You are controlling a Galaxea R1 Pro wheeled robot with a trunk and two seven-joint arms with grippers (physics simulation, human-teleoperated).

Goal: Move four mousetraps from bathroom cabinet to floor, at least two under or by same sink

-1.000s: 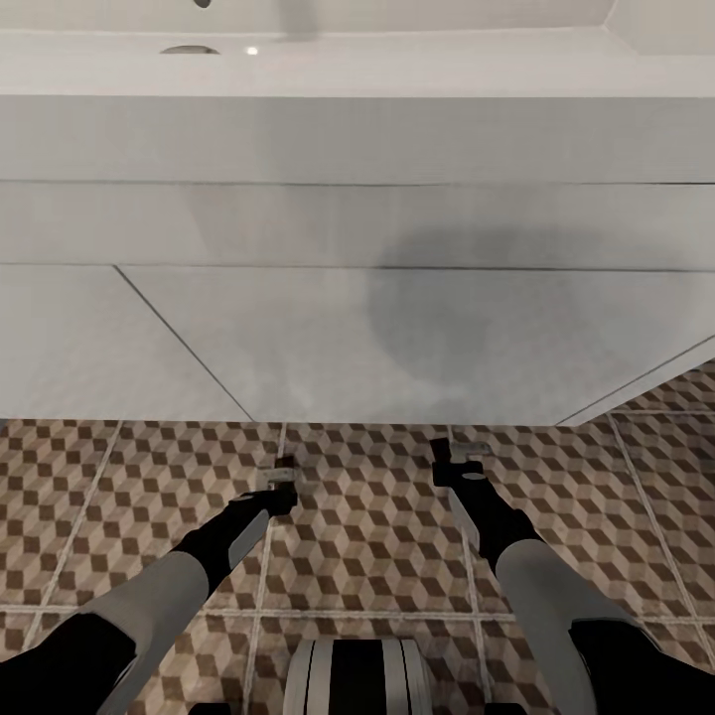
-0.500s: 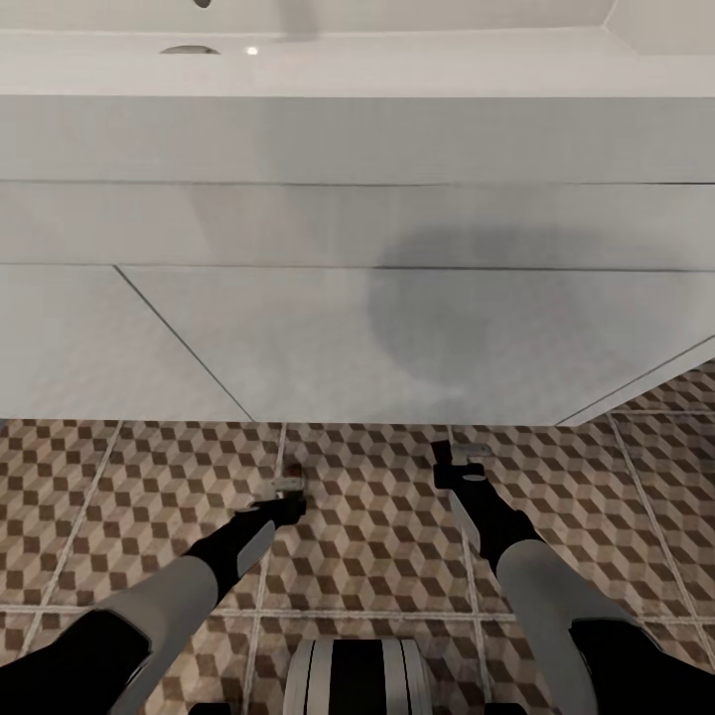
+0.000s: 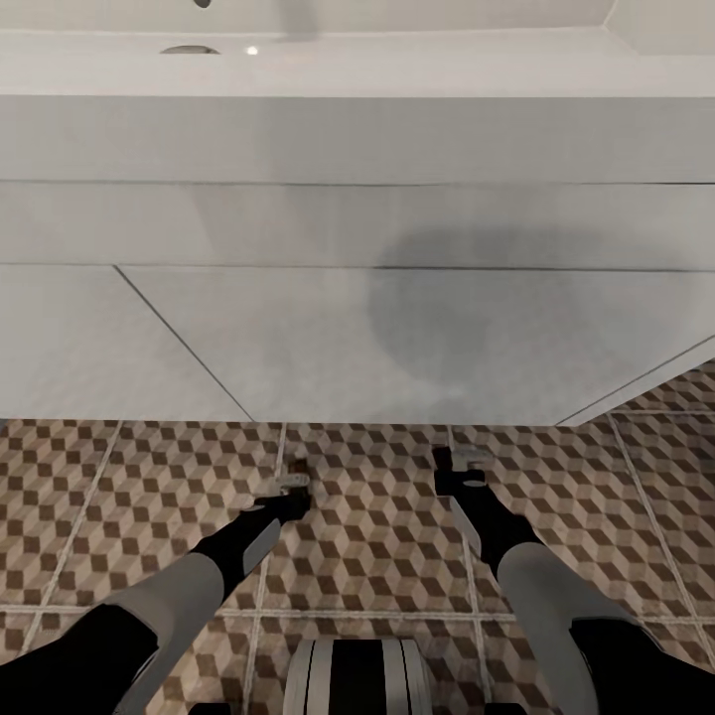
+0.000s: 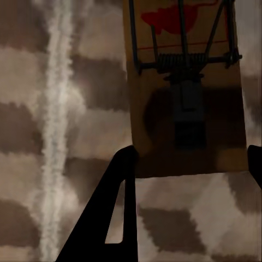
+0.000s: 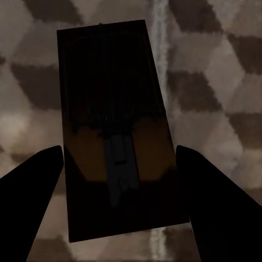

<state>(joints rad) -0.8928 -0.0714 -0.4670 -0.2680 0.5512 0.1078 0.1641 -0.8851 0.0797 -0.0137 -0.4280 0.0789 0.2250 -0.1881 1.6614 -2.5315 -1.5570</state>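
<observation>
The left hand point(image 3: 294, 484) hangs low over the floor point(image 3: 119, 516) with its fingers point(image 4: 117, 213) closed. Between and just beyond them is a mousetrap point(image 4: 185, 87), held above the tiles beside a pale grout line, with its spring, wire bar and a red mark facing up. The fingers grip it on either side of its near end.

The right hand point(image 3: 459, 460) is just as low, fingers point(image 5: 33, 196) closed on the long edges of a second mousetrap point(image 5: 117, 131), which is held in the hand's shadow above the floor, in front of a grout line.

Both traps are still held in the hands, in front of the long white sink point(image 3: 357, 298), whose front face rises right ahead of the arms, so they look well placed to be set down beside it.

I'd judge each trap light and stiff, a thin wooden slab that won't bend, but easy to slide on smooth tile. The wire parts look fiddly and might snap shut, so the safest hold is across the two long edges of the board, clear of the spring.
</observation>
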